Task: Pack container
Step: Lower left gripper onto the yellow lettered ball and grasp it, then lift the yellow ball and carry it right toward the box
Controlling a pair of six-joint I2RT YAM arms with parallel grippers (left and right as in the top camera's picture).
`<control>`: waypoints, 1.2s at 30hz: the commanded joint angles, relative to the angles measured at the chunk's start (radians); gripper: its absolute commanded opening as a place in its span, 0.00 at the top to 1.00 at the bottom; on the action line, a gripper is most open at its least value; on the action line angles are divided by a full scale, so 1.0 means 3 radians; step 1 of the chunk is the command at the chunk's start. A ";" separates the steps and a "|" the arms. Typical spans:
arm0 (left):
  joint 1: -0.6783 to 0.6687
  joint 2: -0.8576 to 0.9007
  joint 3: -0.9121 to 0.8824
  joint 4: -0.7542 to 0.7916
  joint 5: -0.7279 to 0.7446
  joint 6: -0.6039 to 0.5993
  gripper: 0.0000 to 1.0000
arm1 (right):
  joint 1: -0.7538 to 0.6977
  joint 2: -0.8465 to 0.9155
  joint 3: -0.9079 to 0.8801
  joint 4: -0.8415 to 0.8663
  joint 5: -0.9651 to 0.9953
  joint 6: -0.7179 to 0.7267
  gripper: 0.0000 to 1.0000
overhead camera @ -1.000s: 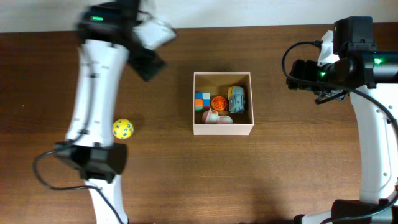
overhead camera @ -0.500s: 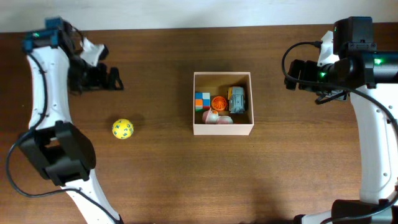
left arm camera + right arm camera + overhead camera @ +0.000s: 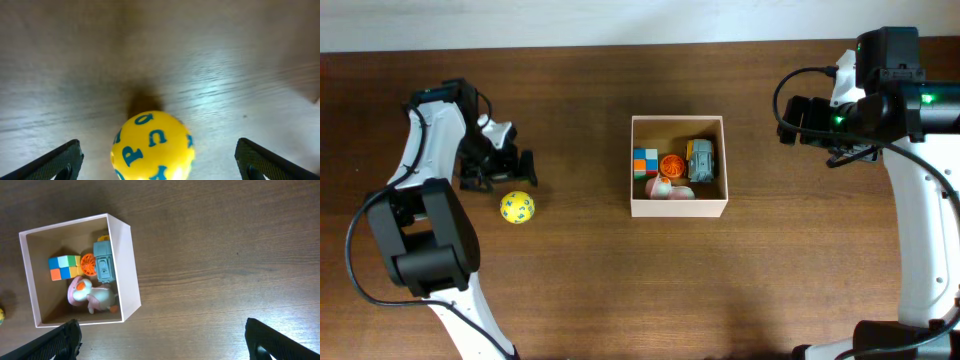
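Note:
The container [image 3: 638, 205] is a square white-walled box with a tan inside at the table's middle; it also shows in the right wrist view [image 3: 128, 275]. In it lie a coloured cube [image 3: 645, 162], an orange ball [image 3: 670, 165], a grey toy car [image 3: 701, 160] and a pink-and-white duck [image 3: 667, 189]. A yellow ball with blue letters [image 3: 517, 207] lies on the table to the left. My left gripper [image 3: 510, 170] is open just above the ball, which sits between its fingers in the left wrist view [image 3: 152, 146]. My right gripper [image 3: 798, 120] is open and empty, right of the container.
The dark wooden table [image 3: 620, 290] carries only these things. A pale wall strip [image 3: 620, 20] runs along the far edge. The right arm's black cable [image 3: 782, 95] loops near its wrist.
My left arm has swung down from the far left corner, bringing its open gripper next to the yellow ball. The right arm, container and ball have not moved.

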 commanded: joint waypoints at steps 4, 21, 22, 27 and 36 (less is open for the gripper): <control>-0.0031 -0.0084 -0.0245 0.0084 -0.0071 -0.0070 0.21 | 0.0000 0.0003 -0.0011 0.0003 0.0005 -0.0011 0.01; -0.0097 -0.0084 -0.0495 0.0104 -0.0070 -0.0066 0.68 | 0.0000 0.0003 -0.0011 0.0025 0.0006 -0.0010 0.01; -0.0121 -0.0084 -0.0495 0.0094 -0.0070 -0.0066 0.72 | 0.0000 0.0003 -0.0011 0.0025 0.0005 -0.0010 0.01; -0.0281 -0.0088 -0.0449 0.0010 -0.0069 -0.0067 0.85 | 0.0000 0.0003 -0.0011 0.0025 0.0006 -0.0011 0.01; -0.0573 -0.0088 0.0720 -0.0717 -0.0067 -0.0066 0.97 | 0.0000 0.0003 -0.0011 0.0027 0.0006 -0.0010 0.01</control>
